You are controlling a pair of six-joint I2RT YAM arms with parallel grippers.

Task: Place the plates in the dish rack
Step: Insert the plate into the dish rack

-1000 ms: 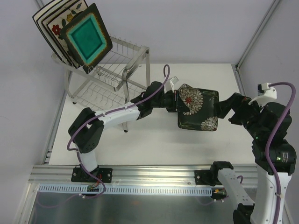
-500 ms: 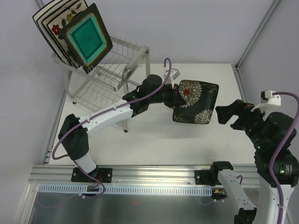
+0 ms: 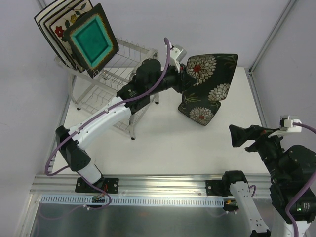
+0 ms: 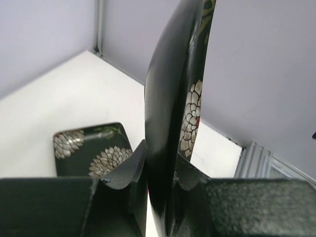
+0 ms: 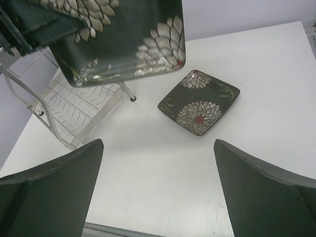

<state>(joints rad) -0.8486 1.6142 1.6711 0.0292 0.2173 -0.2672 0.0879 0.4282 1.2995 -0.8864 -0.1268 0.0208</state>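
No writing, label, brand, number or sign is legible in any view. The dark plate (image 3: 207, 86) in the upper middle shows white blooms and green leaves, no lettering.

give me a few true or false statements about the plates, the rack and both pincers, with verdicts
1. The left pincer is shut on a dark plate with white blooms, held off the table. True.
2. The right pincer grips a plate. False: it is open and empty.
3. A second dark flowered plate lies flat on the table. True.
4. The dish rack holds no plates. False: several stand in its top tier, with a teal-centred plate in front.
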